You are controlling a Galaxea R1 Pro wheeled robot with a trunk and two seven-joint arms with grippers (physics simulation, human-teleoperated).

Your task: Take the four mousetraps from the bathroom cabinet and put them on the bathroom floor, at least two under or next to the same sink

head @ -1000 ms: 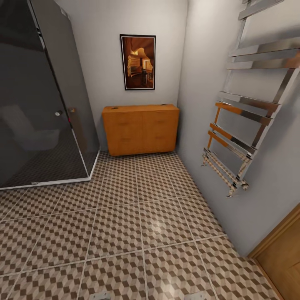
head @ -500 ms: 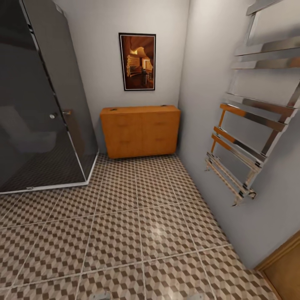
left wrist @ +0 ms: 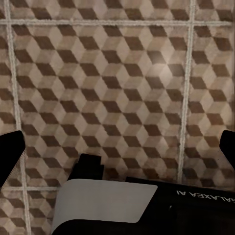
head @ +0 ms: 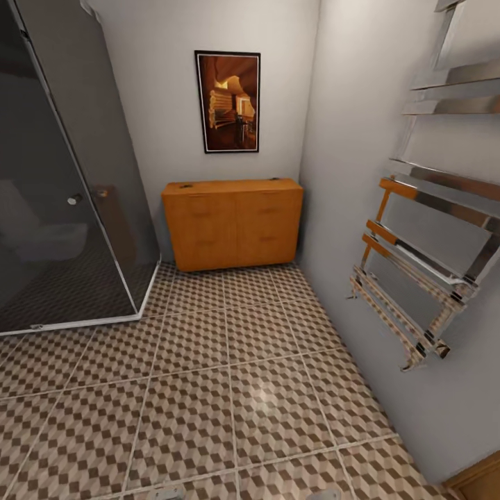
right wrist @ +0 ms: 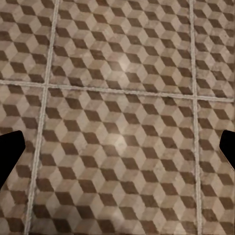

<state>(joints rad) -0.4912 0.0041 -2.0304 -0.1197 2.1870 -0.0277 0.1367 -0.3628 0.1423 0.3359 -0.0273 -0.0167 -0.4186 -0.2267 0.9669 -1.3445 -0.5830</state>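
The orange-brown cabinet point(head: 232, 223) stands against the far wall, its drawers closed. Two small dark specks point(head: 185, 185) rest on its flat top, too small to identify. The mousetraps cannot be made out, and the bathroom sink is out of view. The cube-patterned bathroom floor point(head: 229, 375) stretches from me to the cabinet. My left gripper point(left wrist: 117, 152) hangs open above the tiles with nothing between its dark fingertips point(left wrist: 10, 159). My right gripper point(right wrist: 117, 149) is likewise open and empty over the floor, its fingertips point(right wrist: 9, 152) wide apart.
A dark glass shower enclosure point(head: 62, 194) takes up the left side. A chrome towel rail point(head: 423, 278) juts from the right wall. A framed picture point(head: 228, 101) hangs above the cabinet. A wooden door corner point(head: 479, 485) shows at the lower right.
The whole head view has shifted: the camera has moved forward and a little left. The cabinet looks slightly larger and lower, and the wooden door has nearly slid out of the picture.
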